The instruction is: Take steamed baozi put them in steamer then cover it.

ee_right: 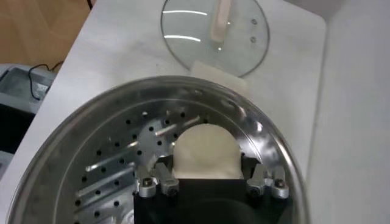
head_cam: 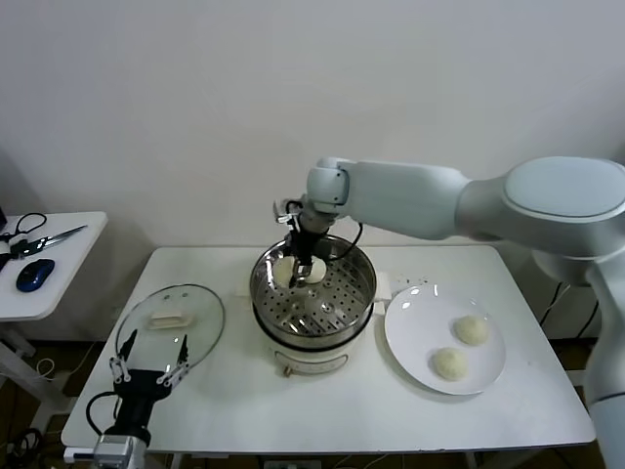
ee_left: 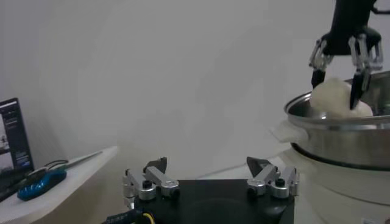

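Observation:
The steamer (head_cam: 332, 324) stands mid-table, its perforated tray (ee_right: 116, 176) uncovered. My right gripper (head_cam: 301, 266) is at the pot's back left, shut on a baozi (head_cam: 283, 273), which it holds low over the tray. The right wrist view shows that baozi (ee_right: 207, 146) between the fingers, and the left wrist view shows it (ee_left: 334, 97) at the rim of the pot (ee_left: 341, 140). Two more baozi (head_cam: 472, 329) (head_cam: 449, 363) lie on a white plate (head_cam: 420, 327) to the right. The cover (head_cam: 171, 318) lies flat on the table at the left. My left gripper (head_cam: 148, 376) is open and empty just in front of the cover.
A white side table (head_cam: 59, 283) at the far left carries scissors (head_cam: 41, 237) and a blue mouse (head_cam: 34, 275). A white handle juts from the steamer's right side. The table's front edge runs under the wrist of my left gripper.

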